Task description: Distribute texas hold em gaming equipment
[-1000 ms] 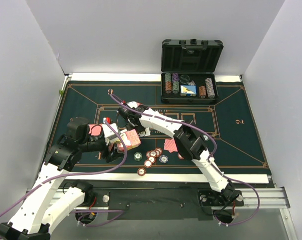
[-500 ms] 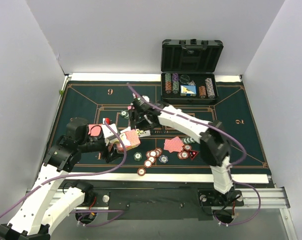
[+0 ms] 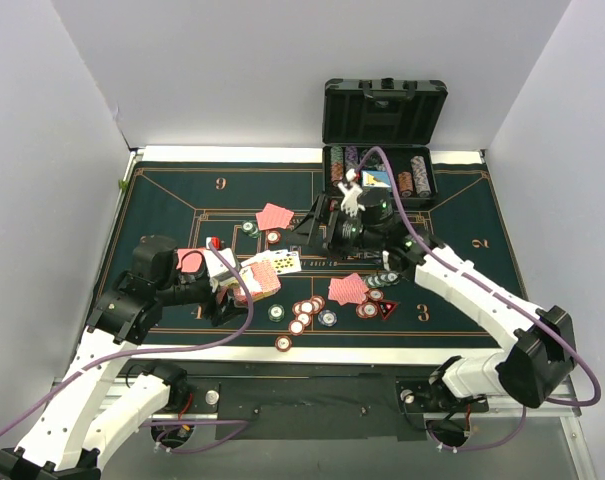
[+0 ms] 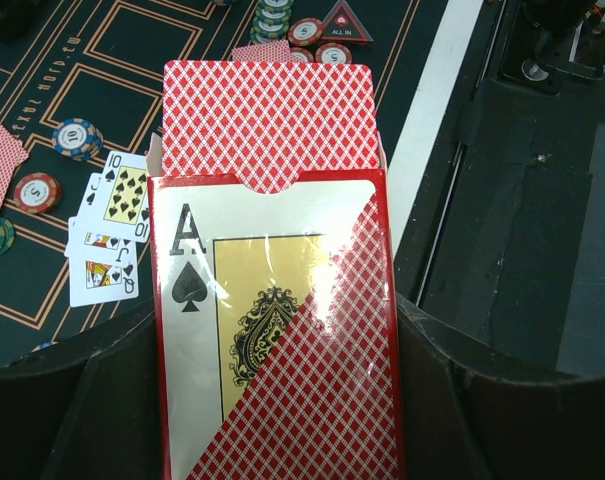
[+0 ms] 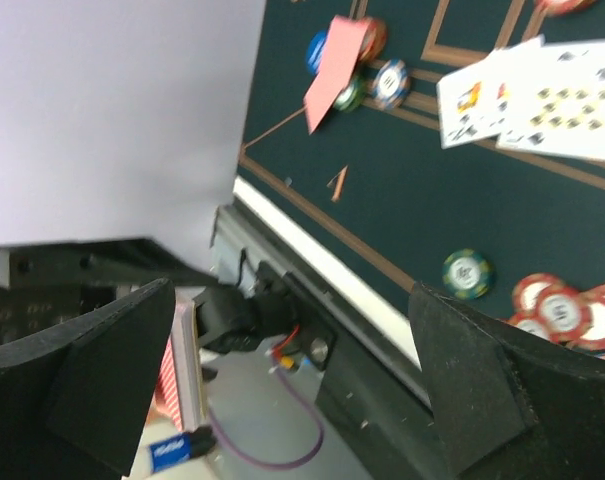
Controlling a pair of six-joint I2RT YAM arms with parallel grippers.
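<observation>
Ahead of the right claw (image 3: pixel 317 222), red-backed cards (image 3: pixel 275 215) are lying flat on the felt-covered surface (image 3: pixel 172 200), with bare felt opening beyond them, while the open black case (image 3: pixel 384 115) is standing off behind it. The card box (image 4: pixel 282 340) is filling the left claw (image 3: pixel 244 285), and face-up cards (image 3: pixel 282 262) and chips (image 3: pixel 304 312) are crowding the felt just ahead of it.

**What stands around my work**

Before me lies a dark green felt mat (image 3: pixel 172 205) with orange lines and orange numbers printed on it. At its far edge, toward the right, a black hard plastic case (image 3: pixel 384 112) stands open with the lid upright. Plain white walls (image 3: pixel 232 70) close the back and both sides. Along the near edge I see a black base board (image 3: pixel 312 400) and a metal rail (image 3: pixel 527 392).
</observation>
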